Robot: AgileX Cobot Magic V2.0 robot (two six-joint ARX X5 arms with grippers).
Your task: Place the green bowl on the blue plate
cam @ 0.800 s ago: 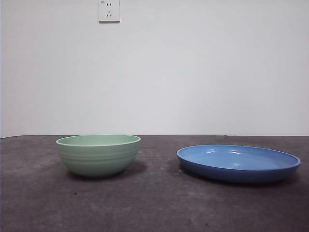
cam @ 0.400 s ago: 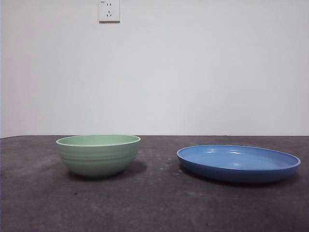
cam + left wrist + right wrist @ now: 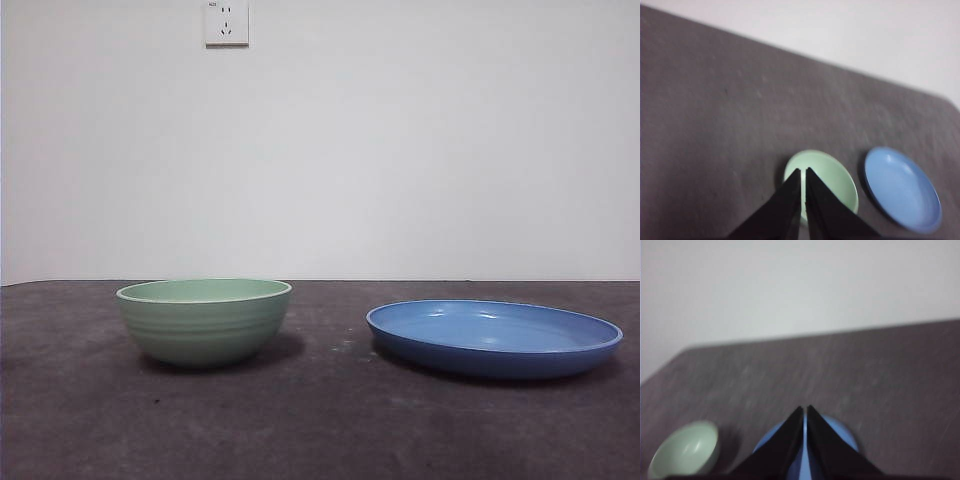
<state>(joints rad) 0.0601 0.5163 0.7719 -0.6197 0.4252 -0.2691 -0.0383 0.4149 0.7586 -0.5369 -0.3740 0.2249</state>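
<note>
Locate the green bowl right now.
In the front view the green bowl sits on the dark table at left, apart from the blue plate at right, below the wall socket.

No text, label, brand or number is legible on anything in view, in any view.

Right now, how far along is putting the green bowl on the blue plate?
Nothing is done yet. The green bowl sits on the table, apart from the empty blue plate. Nothing is in hand: the left gripper and right gripper hang shut, high above. Grasp, lift and placement all remain.
</note>
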